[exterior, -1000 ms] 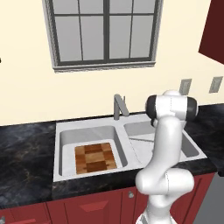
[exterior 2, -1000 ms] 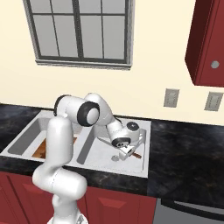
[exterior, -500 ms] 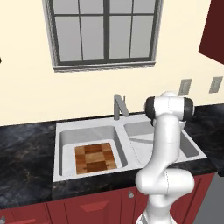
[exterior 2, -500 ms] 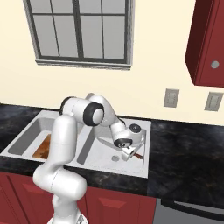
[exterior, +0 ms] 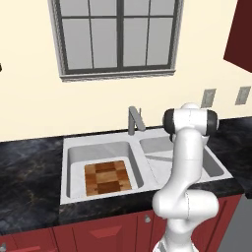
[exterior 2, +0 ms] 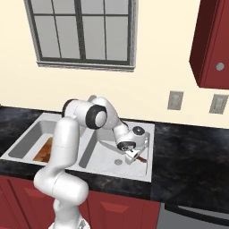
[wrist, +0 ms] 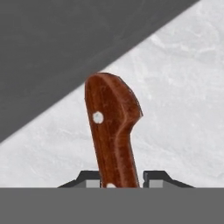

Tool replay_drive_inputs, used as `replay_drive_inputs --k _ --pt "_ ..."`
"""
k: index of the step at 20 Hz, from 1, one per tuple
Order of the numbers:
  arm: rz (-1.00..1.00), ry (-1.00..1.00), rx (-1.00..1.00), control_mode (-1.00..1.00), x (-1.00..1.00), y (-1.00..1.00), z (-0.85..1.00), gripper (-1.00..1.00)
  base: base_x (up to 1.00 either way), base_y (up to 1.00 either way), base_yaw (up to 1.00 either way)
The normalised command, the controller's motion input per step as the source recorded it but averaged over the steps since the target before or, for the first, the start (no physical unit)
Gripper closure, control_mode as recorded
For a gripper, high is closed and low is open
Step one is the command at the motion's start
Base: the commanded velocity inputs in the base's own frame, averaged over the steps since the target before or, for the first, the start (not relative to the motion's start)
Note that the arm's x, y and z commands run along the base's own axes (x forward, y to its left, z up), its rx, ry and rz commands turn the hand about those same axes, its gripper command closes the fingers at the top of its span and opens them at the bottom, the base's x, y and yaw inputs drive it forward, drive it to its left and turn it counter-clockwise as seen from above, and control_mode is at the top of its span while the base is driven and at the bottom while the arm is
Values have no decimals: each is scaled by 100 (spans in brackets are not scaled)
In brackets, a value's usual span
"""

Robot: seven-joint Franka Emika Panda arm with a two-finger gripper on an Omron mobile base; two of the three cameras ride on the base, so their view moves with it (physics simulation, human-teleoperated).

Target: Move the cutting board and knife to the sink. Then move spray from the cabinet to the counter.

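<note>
Down in the right basin of the sink (exterior 2: 147, 129) your gripper (exterior 2: 130, 154) hangs low with the knife (wrist: 113, 131) handle between its fingertips; you cannot tell whether the jaws are gripping it or have let go. Your cutting board (exterior: 107, 177) already lies flat in the left basin, so that part looks done. Once the knife rests in the sink, you have the spray left: out of the cabinet, onto the counter (exterior 2: 197, 152).

Arm bent low, tool (exterior 2: 133, 155) angled downward, fingers slightly apart.
</note>
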Motion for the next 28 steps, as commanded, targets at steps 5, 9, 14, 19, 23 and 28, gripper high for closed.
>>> replay_drive_inputs --k 5,9,14,19,23,28 --pt "0 0 0 -100 8 0 -11 -100 0 0 0" --pt "0 -1 0 -100 -6 0 10 -100 0 0 0" --pt "0 -5 0 -100 -14 0 40 -100 0 0 0" --pt "0 -4 0 -100 -16 0 55 -100 0 0 0" --pt "0 -3 0 -100 -32 0 76 -100 0 0 0" --pt "3 -8 0 -100 -38 1 98 -100 0 0 0"
